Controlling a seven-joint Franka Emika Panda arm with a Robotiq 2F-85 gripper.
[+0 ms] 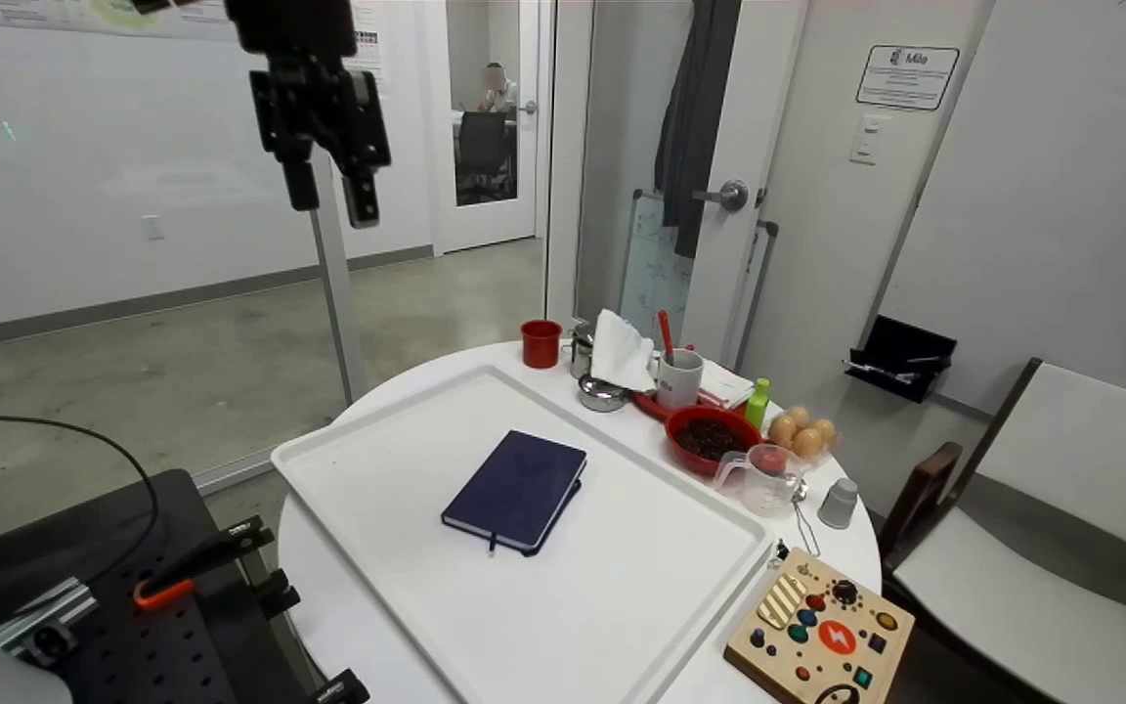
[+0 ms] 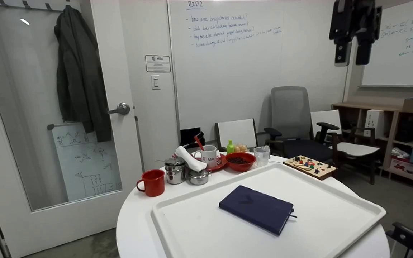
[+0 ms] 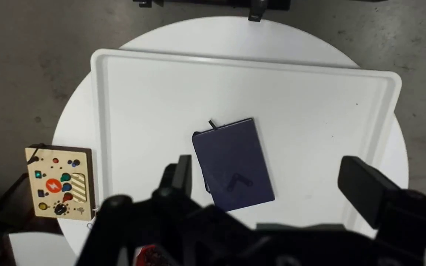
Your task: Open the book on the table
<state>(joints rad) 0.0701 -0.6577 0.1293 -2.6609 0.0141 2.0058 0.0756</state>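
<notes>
The dark navy book lies closed and flat on the white rectangular tray with a raised rim. The book also shows in an exterior view and in the wrist view, where a ribbon sticks out at its top edge and a dark band shows along its left edge. My gripper is open and empty, high above the table and well clear of the book; it also shows in an exterior view. In the wrist view the fingers are wide apart, and the gripper body overlaps the book's lower corner in the picture.
The rimmed tray lies on a round white table. Along one side stand a red cup, metal pots, a mug, a red bowl, a clear measuring cup and the wooden toy board.
</notes>
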